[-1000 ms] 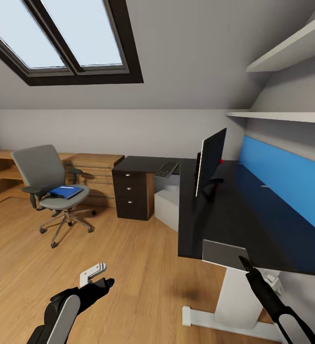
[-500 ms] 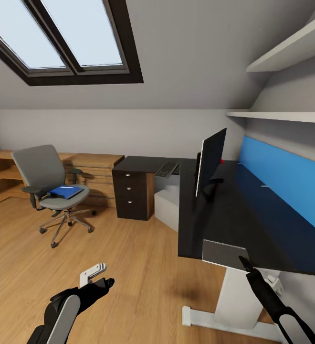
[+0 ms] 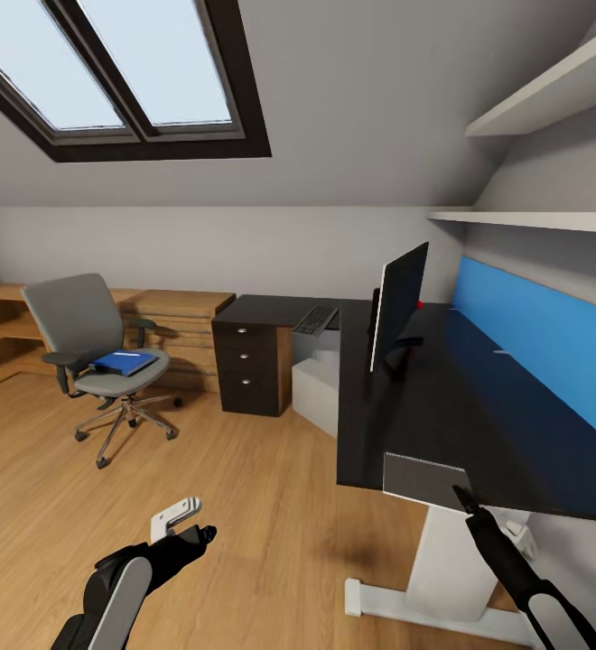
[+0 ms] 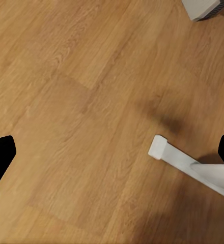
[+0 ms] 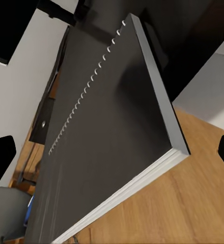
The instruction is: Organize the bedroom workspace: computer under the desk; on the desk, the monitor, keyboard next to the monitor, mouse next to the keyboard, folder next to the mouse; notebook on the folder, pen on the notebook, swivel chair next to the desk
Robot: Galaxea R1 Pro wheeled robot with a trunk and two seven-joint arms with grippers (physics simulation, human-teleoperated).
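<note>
1 item in play: notebook [image 3: 424,479] on desk [image 3: 442,406] edge. Right gripper [image 3: 465,498] spread wide, empty, beside it; next, close on it.

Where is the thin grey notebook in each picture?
Head view: the thin grey notebook lies at the near edge of the glossy black desk, lower right.
Right wrist view: the notebook is up close across the middle, with its spiral holes showing.
Left wrist view: this one looks down at the desk's white foot.
Shared landmark: the light wood plank floor.
</note>
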